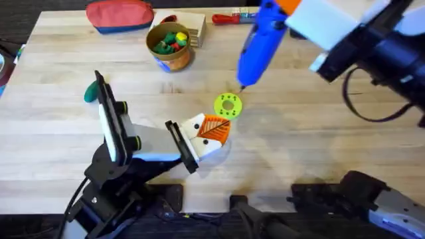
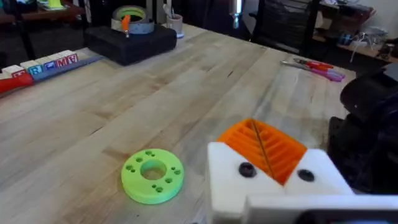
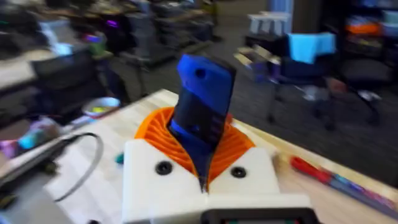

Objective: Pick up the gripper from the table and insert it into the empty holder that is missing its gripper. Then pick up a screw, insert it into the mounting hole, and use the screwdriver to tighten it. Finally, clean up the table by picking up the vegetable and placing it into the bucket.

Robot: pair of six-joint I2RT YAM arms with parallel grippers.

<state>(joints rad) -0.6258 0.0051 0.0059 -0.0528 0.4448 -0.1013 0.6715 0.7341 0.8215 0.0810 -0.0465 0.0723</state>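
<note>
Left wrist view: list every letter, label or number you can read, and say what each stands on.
"R", "M", "A": on the letter blocks in a row at the table's far edge; the other letters in the row are too blurred to read.
The tape rolls on the black box: no readable print.
The lime green disc: holes, no text.

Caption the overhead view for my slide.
Right gripper holds the blue screwdriver tip-down above the lime green disc; left gripper rests nearby.

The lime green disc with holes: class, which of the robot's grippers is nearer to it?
Left. The left gripper sits on the table right beside the lime green disc. The right gripper is raised farther off, holding the screwdriver above it.
</note>
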